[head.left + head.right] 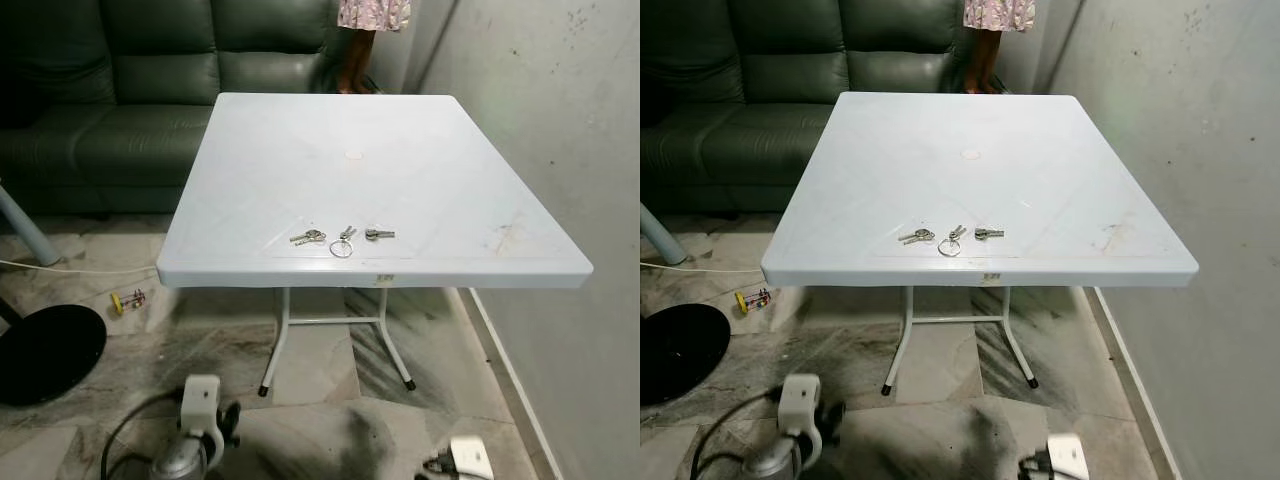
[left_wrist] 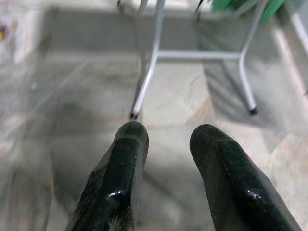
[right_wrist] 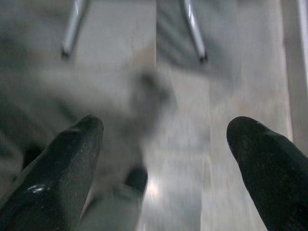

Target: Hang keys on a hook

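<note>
Silver keys (image 1: 341, 238) in three bunches, lying flat and spread apart on the white table (image 1: 420, 160), near its front edge.

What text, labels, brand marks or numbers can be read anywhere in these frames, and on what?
None can be read.
Small sticker on the near edge of the white plastic square table: too small to read.
Three bunches of metal keys on the tabletop: any stamping is too small to tell.
</note>
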